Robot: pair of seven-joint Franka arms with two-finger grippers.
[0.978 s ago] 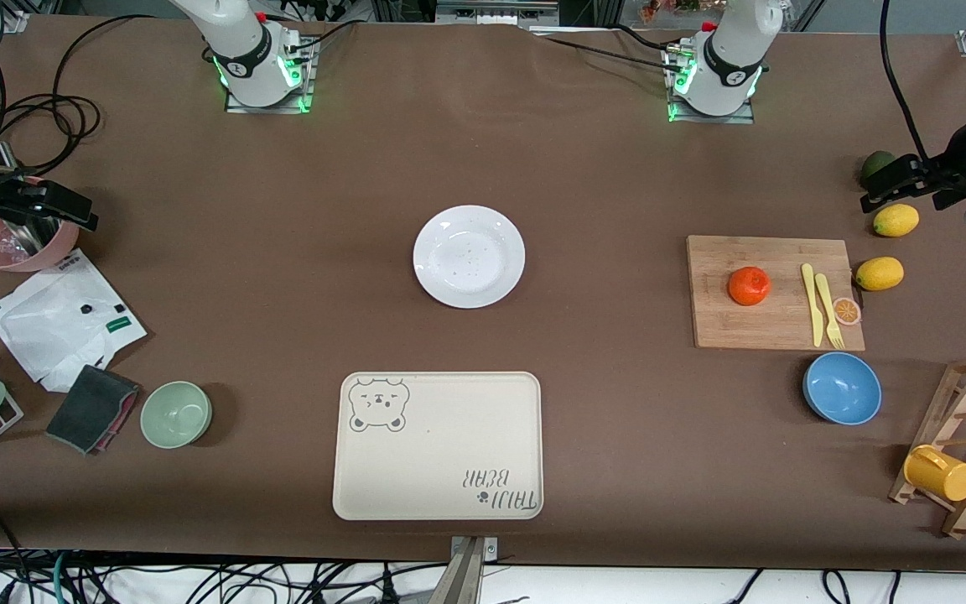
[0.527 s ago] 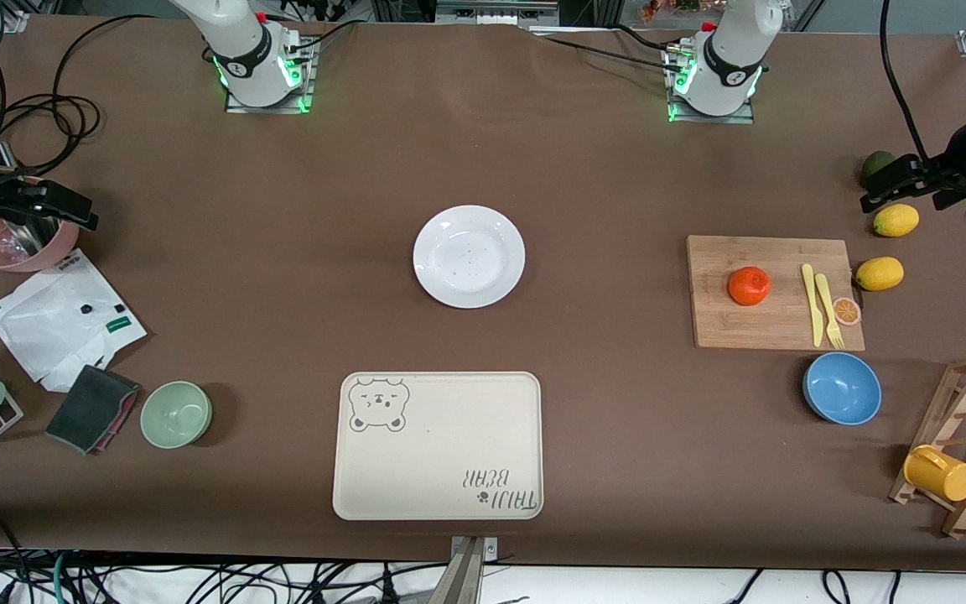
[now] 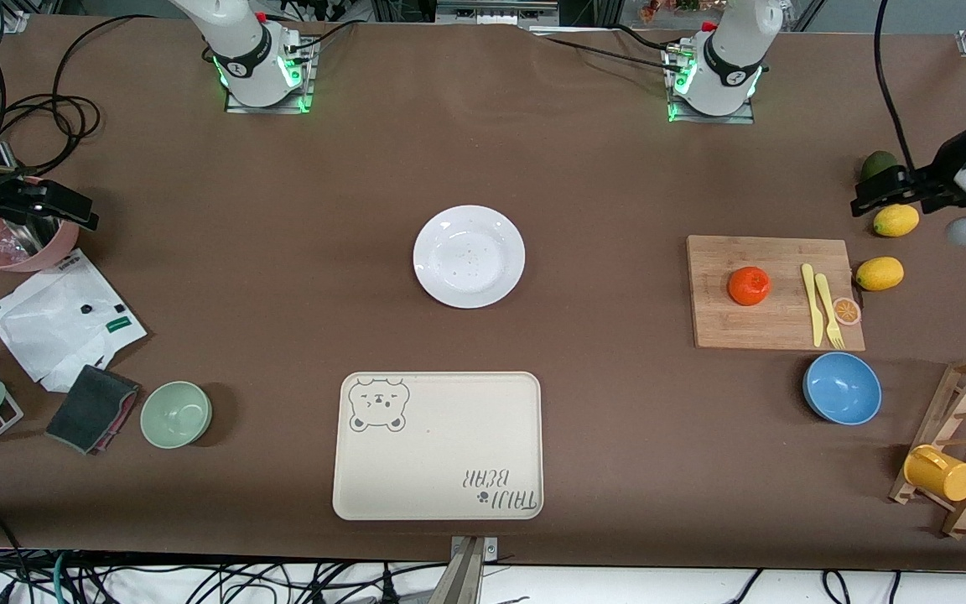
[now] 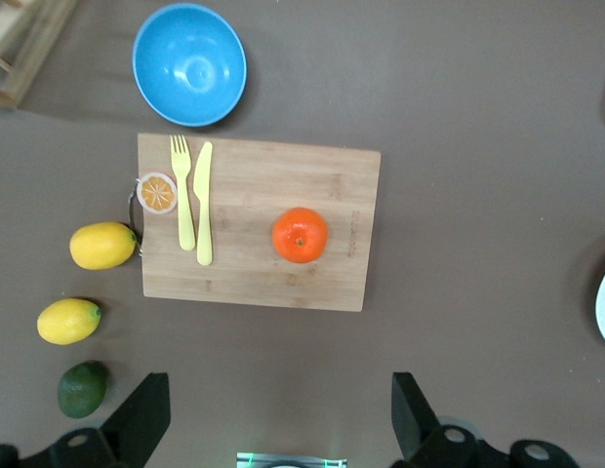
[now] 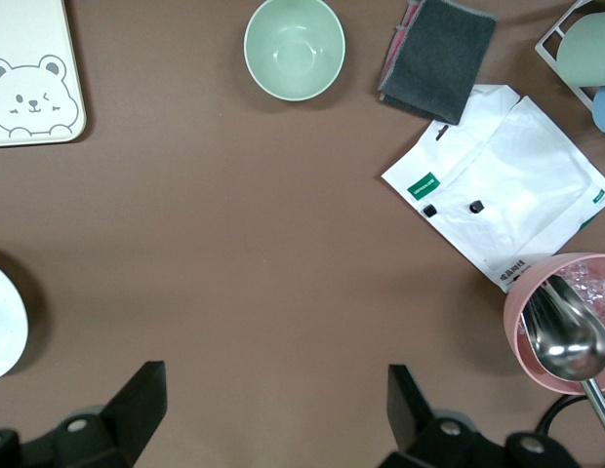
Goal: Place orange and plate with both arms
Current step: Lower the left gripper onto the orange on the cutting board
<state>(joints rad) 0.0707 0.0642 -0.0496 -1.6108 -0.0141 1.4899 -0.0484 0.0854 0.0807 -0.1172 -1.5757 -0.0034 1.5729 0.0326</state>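
While both claws hover apart and empty, orange (image 3: 749,286) sits on cutting board (image 3: 772,293), plate (image 3: 469,256) mid-desk: task not yet begun; left claw (image 4: 273,429), right claw (image 5: 268,424).

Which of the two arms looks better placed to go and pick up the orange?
The left one, probably. Its open left gripper hangs at the left arm's end of the table, near the cutting board where the orange sits. The open right gripper waits over the table's right arm's end.
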